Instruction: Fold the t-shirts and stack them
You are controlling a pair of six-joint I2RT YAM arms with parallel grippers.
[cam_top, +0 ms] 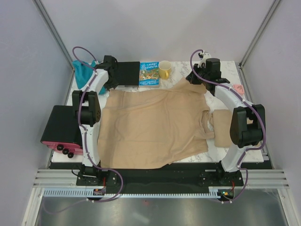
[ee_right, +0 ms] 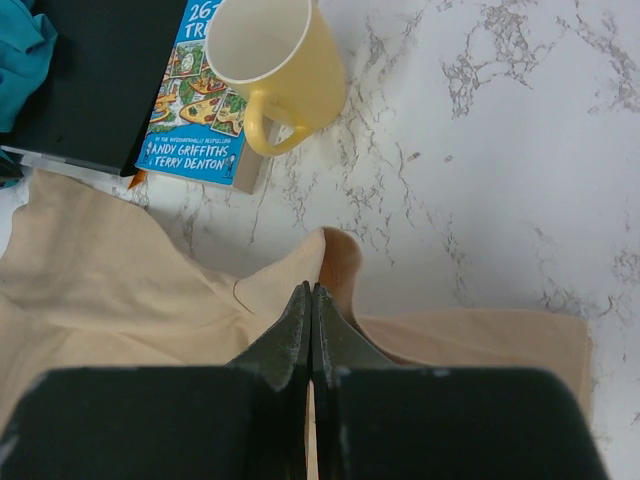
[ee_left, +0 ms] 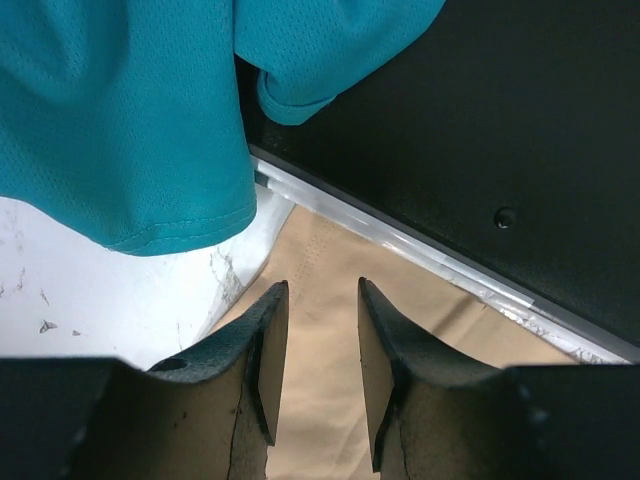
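A tan t-shirt [cam_top: 155, 127] lies spread over the middle of the table. My right gripper [cam_top: 194, 79] is at its far right corner, shut on a raised peak of the tan cloth [ee_right: 335, 255]; in the right wrist view the fingertips of the right gripper [ee_right: 312, 288] are pressed together. My left gripper [cam_top: 111, 81] hangs over the shirt's far left corner. In the left wrist view the left gripper [ee_left: 323, 290] is open, with flat tan cloth [ee_left: 320, 360] below the gap. A teal garment [cam_top: 83, 70] sits at the back left. A second tan t-shirt [cam_top: 221, 120] lies under the right arm.
A black board [cam_top: 127, 73], a picture book [cam_top: 149, 74] and a yellow mug [cam_top: 164, 69] line the back edge. The teal cloth [ee_left: 120, 120] drapes over the board [ee_left: 480, 130] just ahead of the left fingers. A black-and-pink device [cam_top: 61, 127] stands at the table's left edge.
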